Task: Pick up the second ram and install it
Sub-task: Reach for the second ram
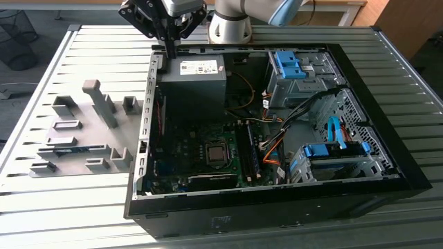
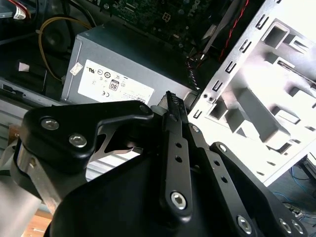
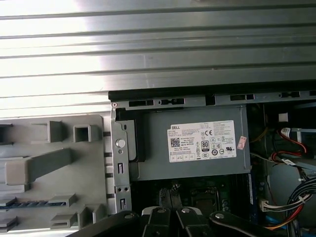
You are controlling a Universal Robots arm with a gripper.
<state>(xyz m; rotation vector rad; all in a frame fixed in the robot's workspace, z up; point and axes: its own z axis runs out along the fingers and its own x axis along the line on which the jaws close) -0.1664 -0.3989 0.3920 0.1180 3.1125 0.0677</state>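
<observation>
The second ram (image 1: pixel 71 151) is a thin blue-green stick lying in a slot of the grey holder tray (image 1: pixel 83 129), at the exterior view's left of the open computer case (image 1: pixel 277 197). In the first wrist view the ram (image 3: pixel 32 203) shows as a dark blue strip in the holder. My gripper (image 1: pixel 169 51) hangs over the case's far corner beside the grey power supply (image 1: pixel 197 78). It is well away from the ram, shut, and holds nothing. Its black fingers (image 2: pixel 174 106) meet at the tips, and the gripper (image 3: pixel 171 210) points down at the case's metal rail.
The motherboard (image 1: pixel 207 155) with its memory slots (image 1: pixel 247 150) lies in the case floor. Blue drive latches (image 1: pixel 289 65) and orange and black cables (image 1: pixel 273 150) fill the case side at the exterior view's right. Tall grey blocks (image 1: pixel 104 104) stand on the holder tray. A slatted metal table (image 1: pixel 69 207) carries everything.
</observation>
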